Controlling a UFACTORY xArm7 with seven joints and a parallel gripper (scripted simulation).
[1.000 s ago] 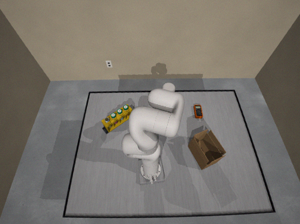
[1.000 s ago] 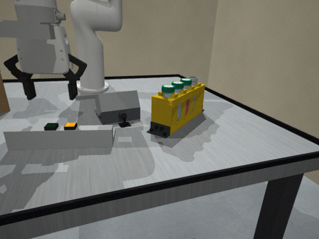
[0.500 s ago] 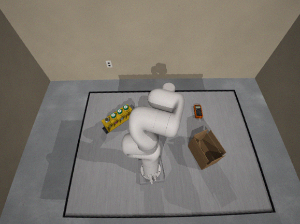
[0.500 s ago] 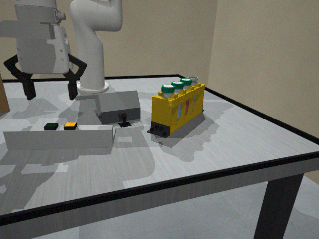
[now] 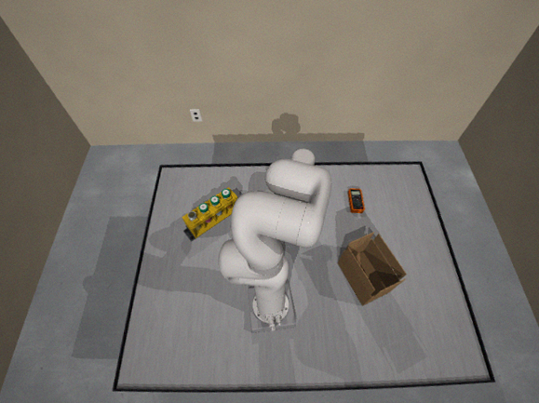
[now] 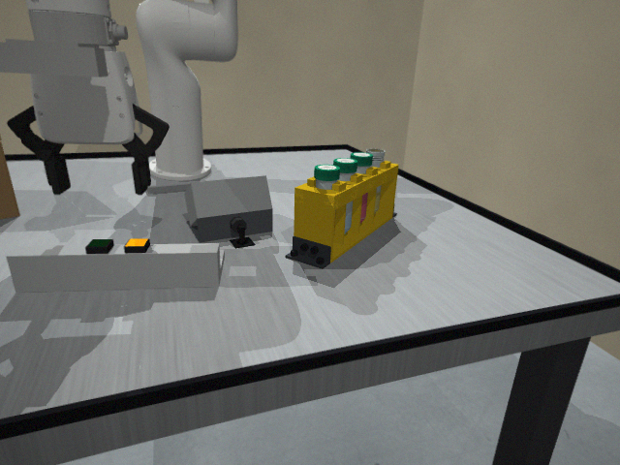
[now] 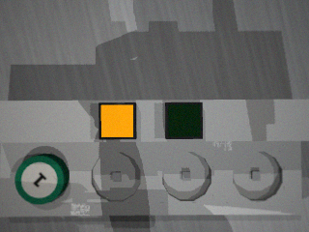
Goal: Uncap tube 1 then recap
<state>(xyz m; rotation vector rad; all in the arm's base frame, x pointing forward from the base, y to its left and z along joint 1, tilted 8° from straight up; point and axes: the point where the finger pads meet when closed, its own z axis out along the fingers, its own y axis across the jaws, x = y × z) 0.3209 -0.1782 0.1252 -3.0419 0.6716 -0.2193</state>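
Note:
The cap tray [image 7: 154, 159] fills the wrist view. A green cap marked 1 [image 7: 41, 178] lies flat in cap nest 1 at the left end. The other nests [image 7: 185, 175] are empty. The amber lamp [image 7: 117, 120] is lit and the green lamp [image 7: 183, 120] is dark. My gripper [image 6: 98, 182] hangs open and empty above the tray [image 6: 114, 270]. The yellow decapping station [image 6: 345, 207] stands to the right, apart from the gripper. Tube 1 [image 6: 375, 152] at its far end has no cap, and the other tubes carry green caps [image 6: 326, 172].
A grey housing [image 6: 230, 204] sits between the tray and the arm's base, with a small black knob [image 6: 241, 232] in front of it. An open cardboard box [image 5: 371, 267] and an orange multimeter [image 5: 356, 199] lie on the other side of the arm.

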